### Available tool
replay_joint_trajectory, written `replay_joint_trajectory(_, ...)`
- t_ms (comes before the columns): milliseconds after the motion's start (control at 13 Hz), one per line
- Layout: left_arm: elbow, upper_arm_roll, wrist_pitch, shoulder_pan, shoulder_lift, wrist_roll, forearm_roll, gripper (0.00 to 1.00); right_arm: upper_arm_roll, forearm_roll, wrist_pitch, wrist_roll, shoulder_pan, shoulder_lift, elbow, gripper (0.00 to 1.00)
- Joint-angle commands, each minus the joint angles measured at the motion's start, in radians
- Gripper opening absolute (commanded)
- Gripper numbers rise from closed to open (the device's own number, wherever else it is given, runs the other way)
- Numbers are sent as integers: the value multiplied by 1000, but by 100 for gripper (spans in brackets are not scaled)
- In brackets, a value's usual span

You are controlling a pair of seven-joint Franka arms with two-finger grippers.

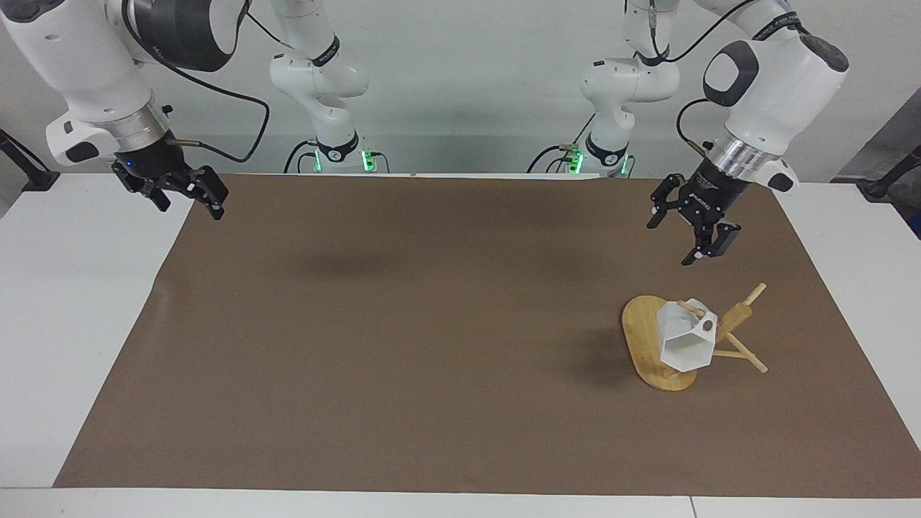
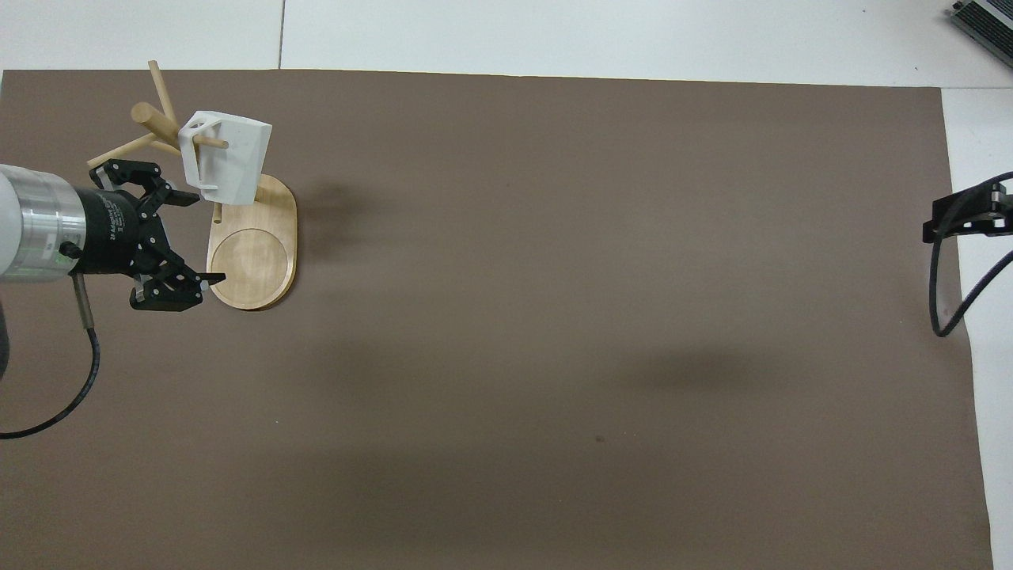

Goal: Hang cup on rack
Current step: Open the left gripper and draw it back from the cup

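The white faceted cup [image 1: 683, 344] [image 2: 231, 162] hangs by its handle's hole on a thin peg of the bamboo rack [image 1: 642, 332] [image 2: 255, 265], above the oval base. The rack stands toward the left arm's end of the table. My left gripper [image 1: 675, 239] [image 2: 204, 237] is open and empty, raised in the air clear of the cup, over the mat at the rack base's edge. My right gripper [image 1: 190, 208] is open and empty, waiting raised over the mat's edge at the right arm's end. Only part of it [image 2: 961, 222] shows in the overhead view.
A brown mat [image 1: 403, 345] covers most of the white table [image 1: 79, 302]. A dark device [image 2: 985, 24] sits at the table's corner farthest from the robots, at the right arm's end. Cables hang from both wrists.
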Motion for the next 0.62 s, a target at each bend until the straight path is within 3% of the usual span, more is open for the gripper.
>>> replay_joint_trajectory(0, -22, 7, -35, -7, -27, 191, 46, 100, -9, 16, 14, 3, 6, -31, -39, 100)
replay_joint_trajectory(538, 4, 7, -175, -8, -65, 851, 103, 100, -9, 16, 14, 5, 4, -31, -39, 100)
